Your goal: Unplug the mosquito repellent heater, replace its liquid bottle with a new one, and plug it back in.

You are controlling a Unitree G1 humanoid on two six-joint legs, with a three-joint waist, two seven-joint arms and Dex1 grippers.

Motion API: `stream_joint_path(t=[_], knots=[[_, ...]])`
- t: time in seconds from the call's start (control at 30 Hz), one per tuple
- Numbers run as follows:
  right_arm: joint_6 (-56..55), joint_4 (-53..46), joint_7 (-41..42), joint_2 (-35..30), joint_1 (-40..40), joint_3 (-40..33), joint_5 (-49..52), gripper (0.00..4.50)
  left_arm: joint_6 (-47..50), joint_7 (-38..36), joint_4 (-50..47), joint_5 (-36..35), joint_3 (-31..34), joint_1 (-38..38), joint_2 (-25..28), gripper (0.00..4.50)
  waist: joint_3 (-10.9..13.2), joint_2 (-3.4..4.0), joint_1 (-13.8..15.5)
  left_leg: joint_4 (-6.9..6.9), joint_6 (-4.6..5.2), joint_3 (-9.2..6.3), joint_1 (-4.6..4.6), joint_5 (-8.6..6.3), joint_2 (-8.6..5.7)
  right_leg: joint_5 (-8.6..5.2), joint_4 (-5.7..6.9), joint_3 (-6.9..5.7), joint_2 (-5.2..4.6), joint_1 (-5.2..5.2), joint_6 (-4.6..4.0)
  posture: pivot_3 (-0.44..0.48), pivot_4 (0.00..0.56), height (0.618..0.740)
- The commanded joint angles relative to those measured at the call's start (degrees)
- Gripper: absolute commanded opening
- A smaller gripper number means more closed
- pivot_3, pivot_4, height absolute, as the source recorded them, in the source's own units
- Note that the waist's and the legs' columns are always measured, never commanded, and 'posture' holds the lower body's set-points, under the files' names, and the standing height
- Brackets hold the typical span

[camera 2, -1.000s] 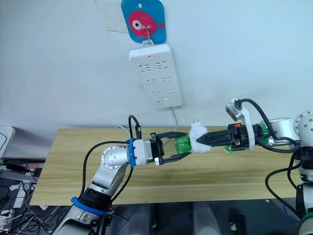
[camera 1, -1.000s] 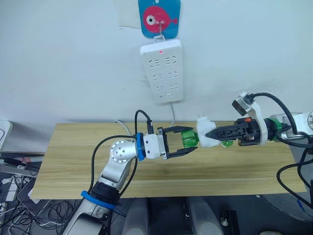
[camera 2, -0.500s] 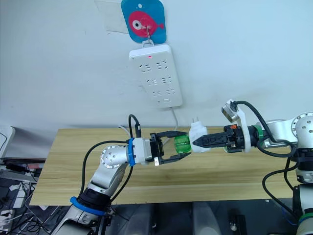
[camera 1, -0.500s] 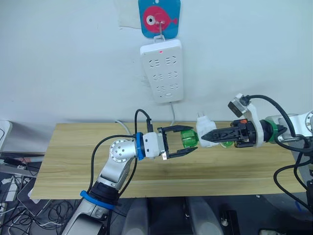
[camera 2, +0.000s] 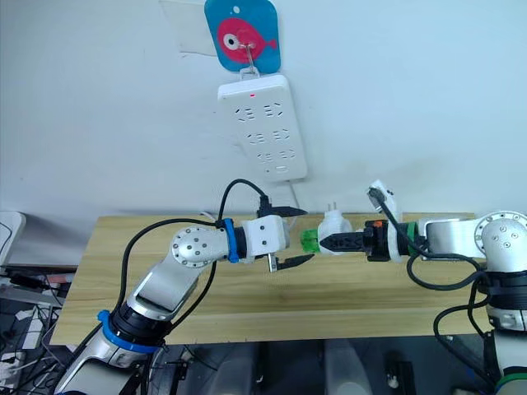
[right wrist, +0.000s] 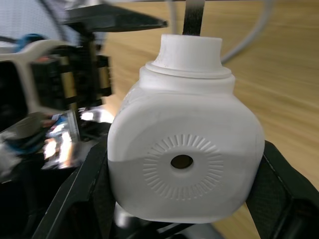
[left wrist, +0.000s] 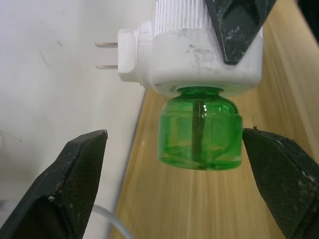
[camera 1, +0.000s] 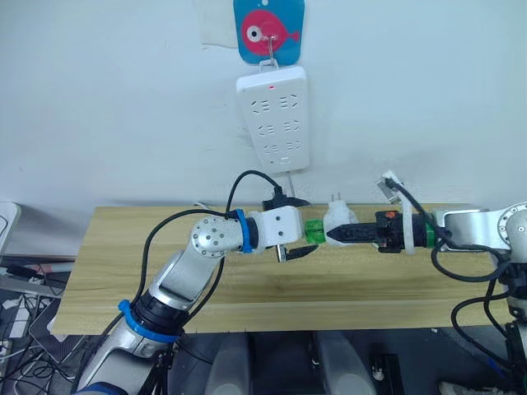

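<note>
White plastic, the mosquito repellent heater point(camera 1: 337, 226) sits clamped between the 2 black fingers of the right gripper point(camera 1: 336, 234), held in the air above the wooden table point(camera 1: 115, 271) with its 2 metal prongs point(left wrist: 106, 55) pointing up toward the wall. A green liquid bottle point(left wrist: 200, 129) is fitted into the heater's left end. The left gripper point(camera 1: 298, 227) faces it with fingers spread apart on either side of the bottle, not touching it. On the wall above hangs a white power strip point(camera 1: 274, 118) with a small red light lit.
</note>
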Motion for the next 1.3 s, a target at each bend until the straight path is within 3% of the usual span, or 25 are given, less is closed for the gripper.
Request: stream_joint_path(t=[0.03,0.5,0.6,0.8,1.07,1.13,1.23,1.3], knots=[[-3.7,-4.1,-7.0,0.3,0.2,-0.1,5.4,3.00,3.9,0.9,-3.9,1.9,-1.8,-0.7,-1.0,4.50,0.0,0.00,0.0,0.00,0.00,-0.01,0.00,0.00,0.00,0.00,0.00,0.00,0.00,0.00,0.00,-0.072,0.299,0.740],[-12.3,-9.6,-17.9,-2.6,2.2,5.4,17.0,3.00,3.9,2.0,-1.3,4.7,-4.3,-2.1,-3.0,4.50,0.0,0.00,-0.1,0.01,0.00,0.00,0.00,0.00,0.01,0.00,0.00,0.03,-0.01,0.00,0.00,-0.090,0.287,0.740],[-13.2,-10.3,-18.3,-3.5,2.3,6.3,18.2,3.00,4.5,2.0,-1.5,4.7,-4.3,-2.0,-3.3,3.95,0.0,0.00,-0.1,0.01,0.00,0.00,-0.01,0.00,0.01,0.00,-0.02,0.03,-0.01,0.00,0.00,-0.090,0.287,0.740],[-14.6,-11.4,-17.9,-3.7,2.4,7.6,18.6,3.00,4.6,1.9,-1.6,5.4,-4.7,-2.4,-3.3,2.30,0.0,0.00,-0.1,0.01,0.00,-0.01,-0.01,0.00,0.02,0.00,-0.01,0.04,-0.01,0.00,0.00,-0.089,0.282,0.740],[-15.0,-12.0,-17.0,-4.0,1.3,8.6,18.0,3.00,3.8,2.2,-1.5,4.8,-4.4,-1.6,-3.7,2.29,0.0,0.00,-0.1,0.01,-0.01,-0.01,-0.01,0.00,0.02,0.00,-0.01,0.04,-0.01,0.00,0.00,-0.097,0.277,0.740],[-15.9,-13.3,-16.0,-3.6,1.4,7.7,16.3,3.73,3.6,3.2,-1.6,3.1,-2.8,-0.3,-4.8,2.29,0.0,0.00,-0.1,0.01,-0.01,-0.01,-0.01,0.00,0.02,0.00,-0.01,0.04,-0.02,0.00,0.00,-0.101,0.275,0.740],[-18.3,-17.6,-14.4,-3.7,3.6,4.7,10.0,4.46,2.6,5.1,-1.4,0.0,0.2,1.8,-7.1,2.29,0.0,0.00,-0.1,0.02,-0.01,-0.01,-0.02,0.00,0.02,0.00,-0.03,0.04,-0.03,0.00,0.00,-0.108,0.272,0.740],[-22.4,-24.9,-11.9,-2.8,8.8,1.3,2.7,4.46,0.7,9.0,0.2,-3.4,3.9,3.7,-11.5,2.29,-0.1,0.01,0.2,0.02,-0.01,-0.07,-0.04,0.01,0.03,0.00,-0.04,0.04,-0.04,0.00,0.00,-0.127,0.272,0.740]])
